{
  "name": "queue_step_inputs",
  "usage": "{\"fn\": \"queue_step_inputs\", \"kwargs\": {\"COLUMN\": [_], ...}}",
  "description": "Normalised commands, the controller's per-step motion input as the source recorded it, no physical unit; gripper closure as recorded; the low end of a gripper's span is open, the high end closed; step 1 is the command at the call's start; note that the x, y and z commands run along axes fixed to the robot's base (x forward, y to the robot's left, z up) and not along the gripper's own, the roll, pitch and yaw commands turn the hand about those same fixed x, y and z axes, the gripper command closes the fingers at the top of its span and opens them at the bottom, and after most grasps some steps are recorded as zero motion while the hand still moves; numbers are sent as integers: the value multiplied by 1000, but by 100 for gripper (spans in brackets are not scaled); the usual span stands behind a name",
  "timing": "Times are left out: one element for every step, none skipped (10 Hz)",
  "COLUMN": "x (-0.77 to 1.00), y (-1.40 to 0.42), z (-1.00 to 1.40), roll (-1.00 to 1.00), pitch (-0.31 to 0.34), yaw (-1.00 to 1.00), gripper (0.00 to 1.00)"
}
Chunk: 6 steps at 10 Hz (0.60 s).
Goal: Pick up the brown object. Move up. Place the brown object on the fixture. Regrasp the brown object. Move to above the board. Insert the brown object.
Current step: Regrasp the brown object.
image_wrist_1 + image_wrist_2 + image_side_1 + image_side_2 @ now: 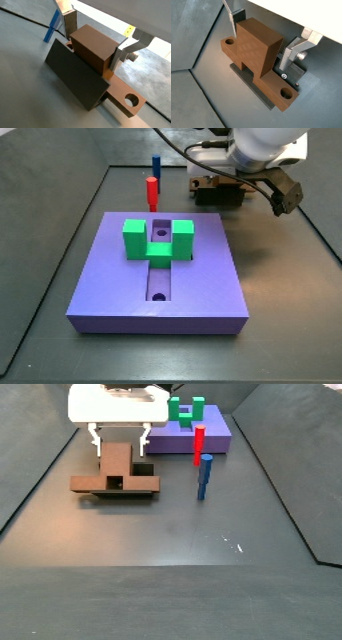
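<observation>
I see the hand down over the fixture, fingers on either side of the brown block's upright part, open and not gripping it. The block sits on the fixture, flat base with holes sticking out on both sides. In a side view the block is on the tabletop, just beside the blue peg and red peg. The purple board with its green piece is well apart from the fixture.

Both wrist views look steeply down, close on the claw straddling the brown T-shaped wooden block. Both side views face the grey tabletop from opposite ends, sharing the purple rectangular board.
</observation>
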Motion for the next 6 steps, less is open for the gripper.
{"fn": "queue_step_inputs", "kwargs": {"x": [29,0,9,29,80,57], "y": [-3,-3,-14,-46,-49,-29], "z": [-49,-71,-46,-46,-31,-17], "roll": [117,111,123,209,203,171], "pitch": [34,14,40,86,126,114], "yaw": [0,0,0,0,-17,-14], "gripper": [0,0,0,0,0,0]}}
